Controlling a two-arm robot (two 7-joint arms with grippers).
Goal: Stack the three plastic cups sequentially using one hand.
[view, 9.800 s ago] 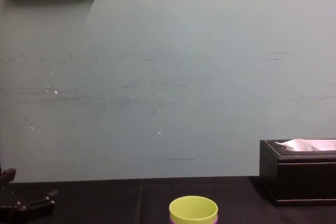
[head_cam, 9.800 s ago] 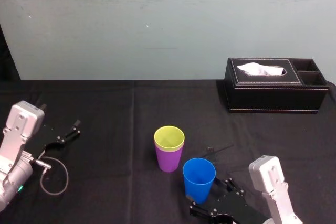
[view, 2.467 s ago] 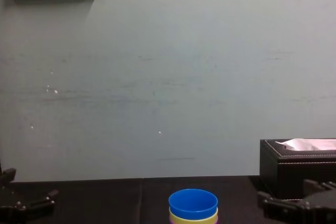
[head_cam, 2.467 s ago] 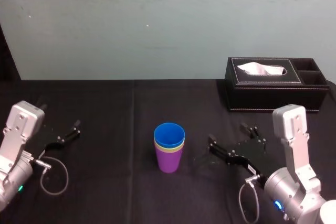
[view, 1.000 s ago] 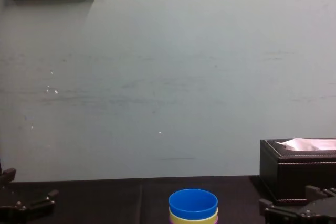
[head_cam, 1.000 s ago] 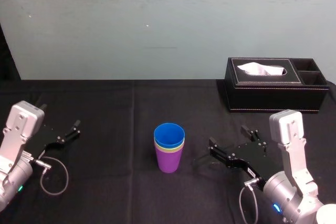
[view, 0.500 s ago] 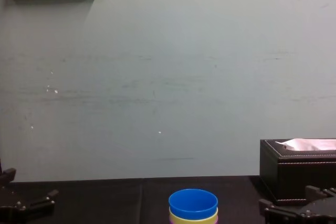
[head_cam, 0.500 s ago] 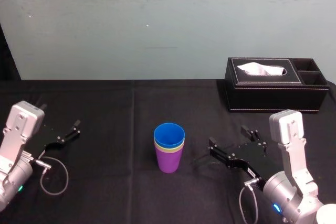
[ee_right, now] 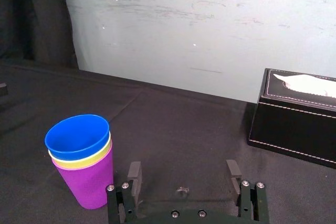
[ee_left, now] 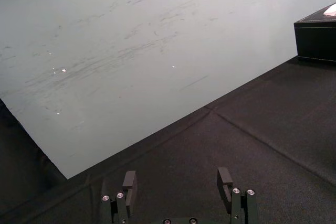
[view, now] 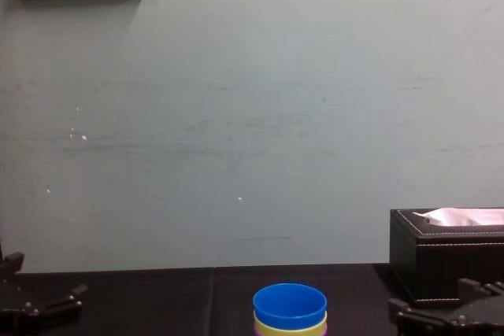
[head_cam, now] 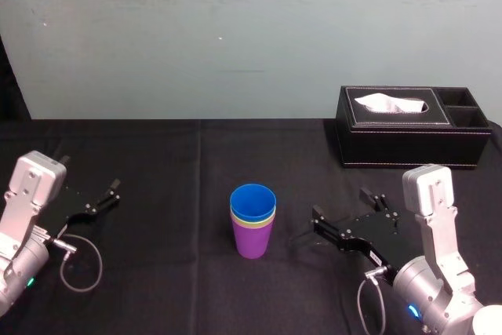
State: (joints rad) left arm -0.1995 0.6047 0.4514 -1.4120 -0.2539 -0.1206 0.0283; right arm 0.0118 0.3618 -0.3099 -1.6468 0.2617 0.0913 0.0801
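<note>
three plastic cups point(head_cam: 252, 229) nested, right gripper point(head_cam: 340, 202) beside — spread

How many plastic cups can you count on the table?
3, all nested in one central stack: purple cup at the bottom, yellow-green cup in it, blue cup on top.

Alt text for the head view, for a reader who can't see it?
Three cups stand nested at centre: the blue cup inside the yellow-green cup inside the purple cup. The right tool, open and empty, sits right of the stack; the left tool sits open at far left. A black tissue box stands back right.
</note>
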